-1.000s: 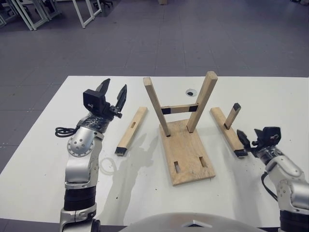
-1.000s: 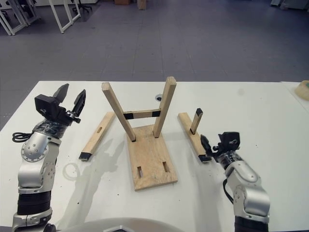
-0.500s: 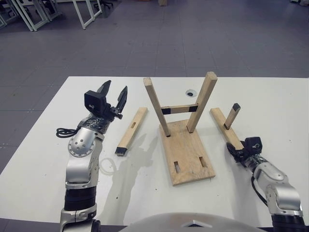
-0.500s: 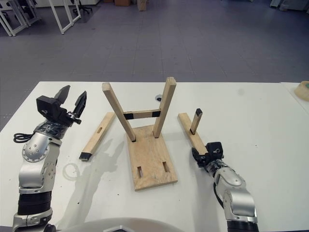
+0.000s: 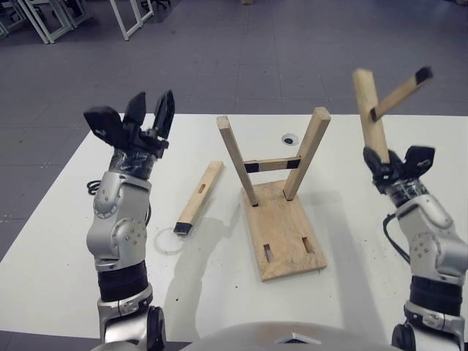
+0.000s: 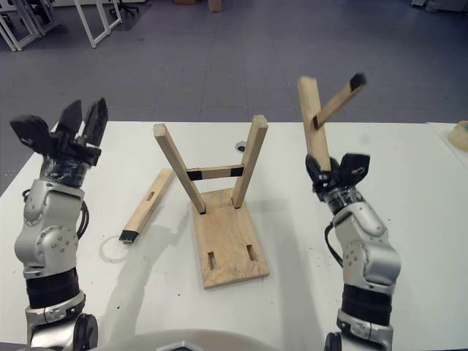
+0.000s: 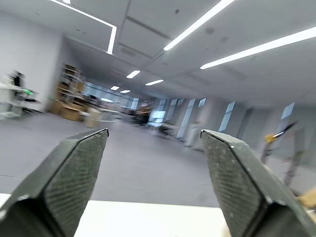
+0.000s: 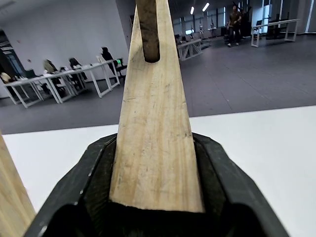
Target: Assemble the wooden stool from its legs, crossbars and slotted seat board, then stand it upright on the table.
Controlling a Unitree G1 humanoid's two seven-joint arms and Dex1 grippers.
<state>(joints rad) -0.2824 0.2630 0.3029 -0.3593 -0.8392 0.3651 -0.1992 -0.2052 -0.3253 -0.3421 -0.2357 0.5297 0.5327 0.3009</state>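
Nearest, at the lower middle of the head view, the seat board (image 5: 284, 234) lies flat on the white surface (image 5: 219, 292). Its near end shows two empty slots (image 5: 268, 253), so that half of the stool is not yet built. Just left of the board, at lower left of centre, a thin ring of shadow lies on the surface.

A little farther back, left of centre, a loose leg (image 5: 199, 196) lies flat and alone, its dark-tipped end toward the ring, touched by neither arm.

At the left edge the left tool (image 5: 151, 110) is held up off the surface. Its fingers (image 7: 74, 168) are spread wide with nothing between them.

At the right edge the right tool (image 5: 398, 167) is clamped on the lower end of the held leg (image 5: 369, 117), raised clear of the surface and close to upright. The wrist view shows the wood (image 8: 155, 143) gripped snugly between both pads. A short crossbar (image 5: 398, 91) sits in that leg's slot and sticks out toward the upper right corner.

Behind the empty slots, the far end of the board carries the finished part. The left standing leg (image 5: 236, 161) and right standing leg (image 5: 306, 153) are planted in it, splaying outward, and are tied by a joining crossbar (image 5: 272, 165).

By my reading the job is roughly half done. The held leg and the loose leg have to be joined through the short crossbar and seated in the two empty slots. Then the stool has to be turned onto its feet.
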